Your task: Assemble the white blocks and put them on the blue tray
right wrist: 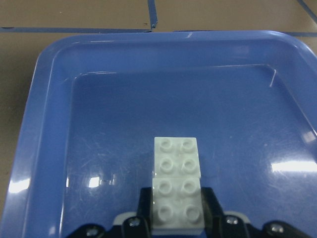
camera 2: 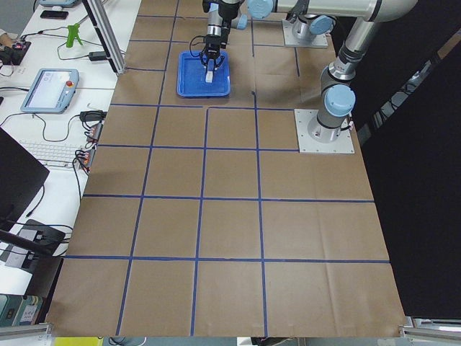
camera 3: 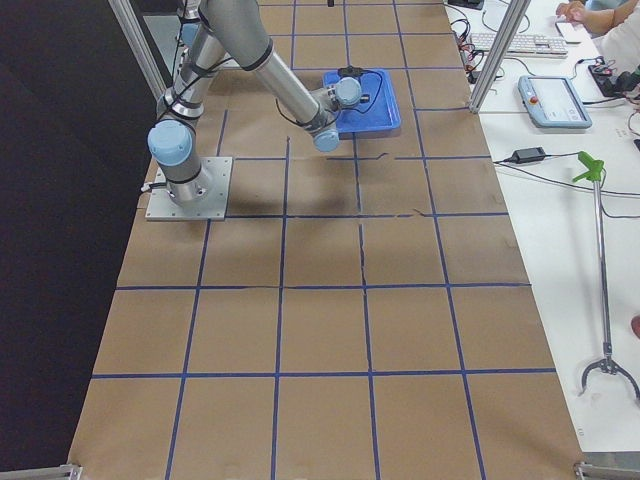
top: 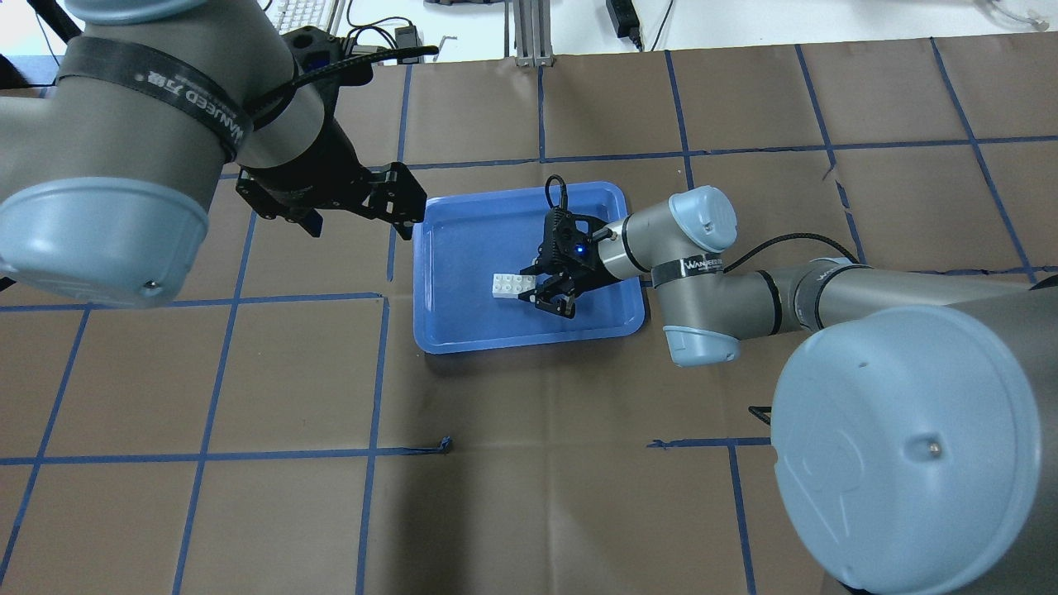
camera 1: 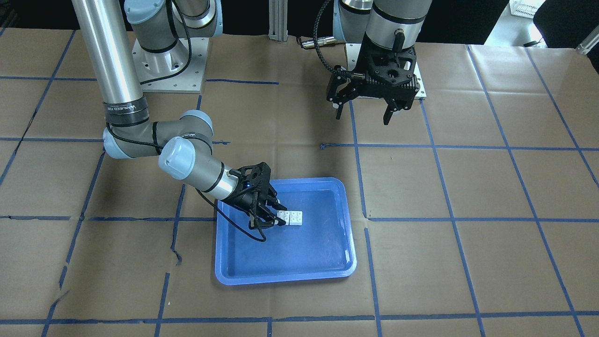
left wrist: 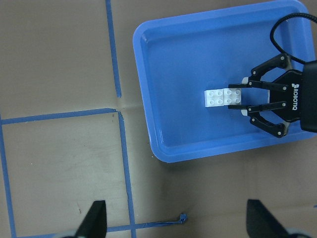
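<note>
Where nearest the right wrist camera, right gripper (right wrist: 177,214): bottom centre of that view, closed on the near end of the white blocks, dark fingers (right wrist: 142,203) pressed to both sides with no gap visible.
White blocks (right wrist: 176,178): centre of the frame, studs up, set end to end in one short row, touching; resting on the tray floor, not lifted as far as can be judged.
Join: seemingly made; whether truly locked or only butted together, cannot tell.
Blue tray (right wrist: 148,42): filling most of the frame, far rim running across the top.
Worktop (right wrist: 74,15): brown paper with blue tape lines, a strip along the top edge, beyond the rim.
Left gripper (camera 1: 362,117): farthest off, upper centre-right of the front-facing view, well apart from the tray, open wide, holding nothing.
Done: assembly, by the look of it, and placement inside the tray.
Left: probably only opening the right gripper and pulling clear without dragging or tipping the row.
Risk: light pieces on a glossy floor, so easily slid or split on release.
</note>
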